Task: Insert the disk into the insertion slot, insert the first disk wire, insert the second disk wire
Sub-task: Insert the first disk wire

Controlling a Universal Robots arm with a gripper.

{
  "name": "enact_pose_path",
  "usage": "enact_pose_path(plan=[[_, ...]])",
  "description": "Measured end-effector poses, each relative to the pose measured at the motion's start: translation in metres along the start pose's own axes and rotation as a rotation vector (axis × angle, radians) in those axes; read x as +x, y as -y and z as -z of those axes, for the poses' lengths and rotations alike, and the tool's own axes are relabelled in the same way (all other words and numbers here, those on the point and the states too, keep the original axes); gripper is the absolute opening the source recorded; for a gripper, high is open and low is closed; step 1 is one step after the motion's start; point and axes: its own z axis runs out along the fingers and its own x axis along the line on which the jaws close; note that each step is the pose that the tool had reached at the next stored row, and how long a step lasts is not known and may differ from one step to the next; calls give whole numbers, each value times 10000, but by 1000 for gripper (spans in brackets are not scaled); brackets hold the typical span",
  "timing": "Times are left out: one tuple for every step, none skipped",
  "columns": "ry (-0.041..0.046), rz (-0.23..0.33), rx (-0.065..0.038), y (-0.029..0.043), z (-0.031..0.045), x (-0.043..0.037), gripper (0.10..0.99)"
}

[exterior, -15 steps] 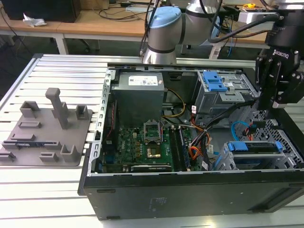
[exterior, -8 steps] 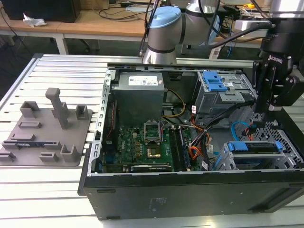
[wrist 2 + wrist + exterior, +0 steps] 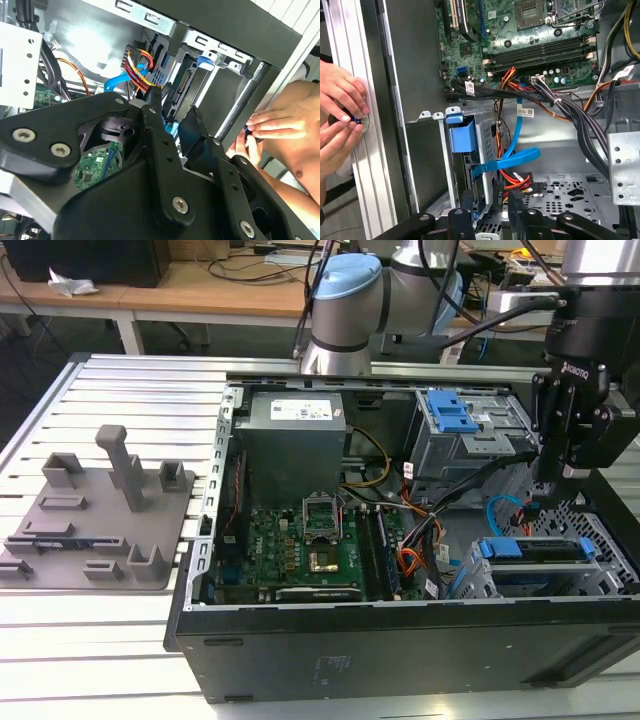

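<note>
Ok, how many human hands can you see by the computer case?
2, in the first wrist view, on the ribbed table outside the case: one hand level with the motherboard, the other hand level with the drive cage, fingertips meeting. Others could be out of frame.

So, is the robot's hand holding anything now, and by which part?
It cannot be told. The robot's hand is beside the disk, close to the second disk wire, but no clear grip shows.
</note>
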Motion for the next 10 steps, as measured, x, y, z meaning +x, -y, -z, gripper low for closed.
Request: enact_pose_path(plan=[[-7, -4, 13, -16, -7, -1, 408], [-20, -8, 27, -22, -18, -4, 408], [-48, -6, 37, -22, -24, -6, 408], [-89, -6, 44, -22, -34, -10, 408], [-119, -5, 48, -20, -44, -14, 408], [-149, -4, 52, -18, -57, -19, 408], [-167, -1, 56, -15, -69, -24, 408], [-189, 0, 58, -11, -87, -31, 408], [-210, 2, 61, -9, -100, -35, 408], [-250, 6, 68, -6, -117, -43, 408]])
